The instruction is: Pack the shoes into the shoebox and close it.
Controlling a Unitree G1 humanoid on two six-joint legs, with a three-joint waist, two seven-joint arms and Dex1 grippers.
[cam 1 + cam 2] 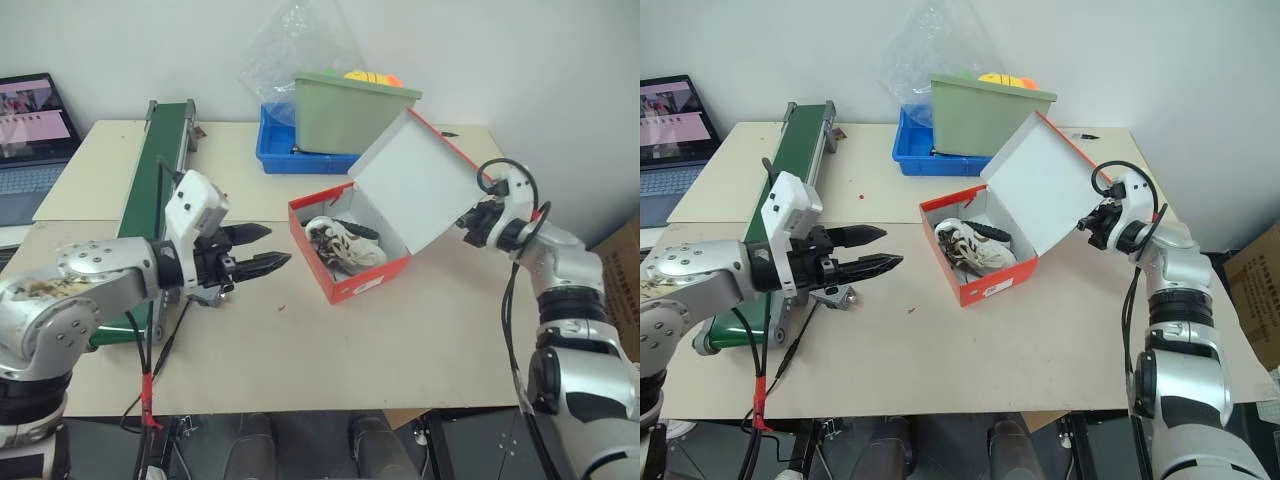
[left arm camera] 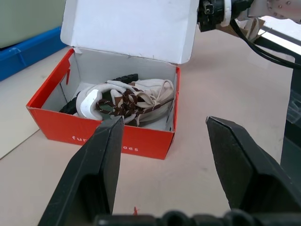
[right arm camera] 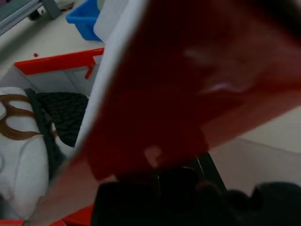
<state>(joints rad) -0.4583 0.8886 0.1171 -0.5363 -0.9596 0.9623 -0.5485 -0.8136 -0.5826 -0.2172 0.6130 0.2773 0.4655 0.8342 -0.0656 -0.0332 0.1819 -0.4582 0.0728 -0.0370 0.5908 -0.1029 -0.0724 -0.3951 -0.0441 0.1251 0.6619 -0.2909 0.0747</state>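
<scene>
Both small cream shoes with dark brown laces (image 2: 124,101) lie inside the red-orange cardboard shoebox (image 1: 352,283), which sits near the middle of the beige table (image 1: 330,360). Packing therefore looks complete; closing the white-lined hinged lid (image 1: 412,185) is the remaining step.

Your right gripper (image 1: 468,224) is at the outer red face of the lid, near its free edge, with its fingers drawn together. The right wrist view has that red panel lying directly across the fingers, so they look pressed against it rather than clamped on it. Contact from behind suits pushing the lid forward and down over the shoes.

Your left gripper (image 1: 262,249) hovers above the table well apart from the box, fingers spread and empty, pointing across the table toward the shoebox. This position likely lets you brace the box if it slides.

Behind the box stand a blue plastic tray (image 1: 275,150) and a green plastic bin (image 1: 345,115), both outside the lid's path.
</scene>
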